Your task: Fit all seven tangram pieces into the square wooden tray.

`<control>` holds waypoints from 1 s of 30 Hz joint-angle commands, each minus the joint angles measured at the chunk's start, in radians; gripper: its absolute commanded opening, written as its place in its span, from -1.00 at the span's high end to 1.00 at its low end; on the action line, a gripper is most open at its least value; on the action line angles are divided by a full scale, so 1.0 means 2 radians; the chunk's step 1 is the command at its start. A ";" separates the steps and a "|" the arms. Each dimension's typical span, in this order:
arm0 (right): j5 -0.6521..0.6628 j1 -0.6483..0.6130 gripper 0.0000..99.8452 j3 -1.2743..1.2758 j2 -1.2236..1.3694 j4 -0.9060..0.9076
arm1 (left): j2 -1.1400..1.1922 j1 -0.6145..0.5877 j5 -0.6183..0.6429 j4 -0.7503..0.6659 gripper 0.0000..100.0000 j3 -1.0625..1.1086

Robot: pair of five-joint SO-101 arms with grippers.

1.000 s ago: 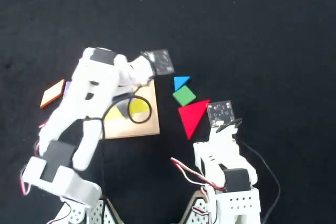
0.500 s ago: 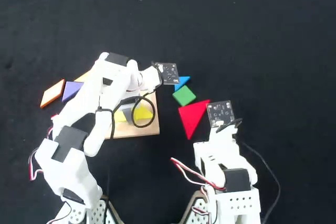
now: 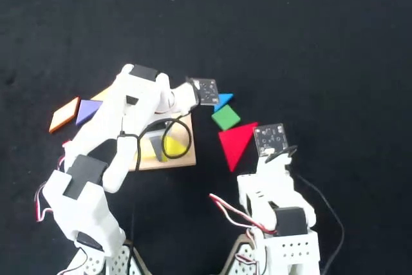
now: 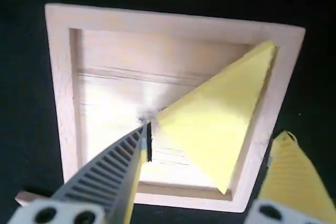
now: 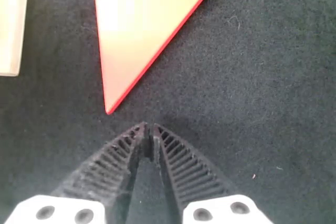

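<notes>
Down over the tray (image 4: 58,77) with the left gripper (image 4: 215,132), jaws spread wide, one on each side of the yellow triangle (image 4: 220,124). Lying in the tray, one corner up on the rim. Low over the cloth (image 5: 273,77) with the right gripper (image 5: 150,132), jaws pressed together, just short of the red triangle (image 5: 136,35). Near that, green square (image 3: 225,118) and blue triangle (image 3: 223,100).

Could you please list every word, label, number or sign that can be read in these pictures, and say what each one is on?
None can be read.
The wooden tray, yellow triangle, red triangle and green square carry no print.
The small boards on the arms' wrists bear tiny marks, too small to read.
</notes>
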 commanded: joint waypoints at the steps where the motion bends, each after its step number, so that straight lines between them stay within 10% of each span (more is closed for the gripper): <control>1: -0.001 0.008 0.98 -0.001 -0.043 0.003 | -0.008 0.003 0.007 0.005 0.26 -0.011; 7: -0.001 0.008 0.98 -0.001 -0.043 0.003 | -0.008 -0.010 0.008 0.003 0.26 -0.037; 15: -0.001 0.008 0.98 -0.001 -0.043 0.003 | -0.003 -0.026 0.166 -0.010 0.26 -0.118; 30: -0.001 0.008 0.98 -0.001 -0.043 0.003 | -0.003 0.002 0.189 -0.114 0.26 -0.010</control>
